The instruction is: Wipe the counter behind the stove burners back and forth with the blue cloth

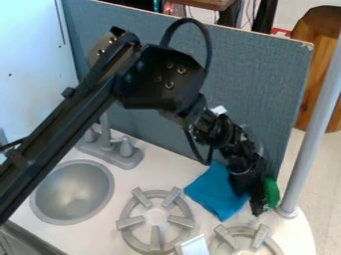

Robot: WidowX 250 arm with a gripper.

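We viewed the corner of a toy kitchen from above and at a slant, with the black arm [163,79] crossing from the left edge toward the lower right. The end effector [255,201] hung low over the white worktop [136,177], just beside the blue cloth [216,194] and the green object [271,193]. We could not tell whether it was wide or narrow, nor whether it held either thing. The cloth lay flat for the most part, its right side partly hidden behind the end effector; the green object showed at the end effector's right in this view, and we could not tell whether the two touched.

A grey burner [155,236] stood to the left of and below the cloth, a second burner [230,236] lay nearer the lower edge, and a small white piece [193,245] sat between them. The sink [73,191] and the faucet [126,158] occupied the left side. The blue-grey panel [259,74] rose behind the cloth, and the grey pole [316,124] stood near the green object.

We judged that good work at this spot called for slow, small motions, with the grip on one thing confirmed before any lift, so that cloth and green object were not caught together. We also judged that clearance from pole and panel mattered, since both stood near the wrist.
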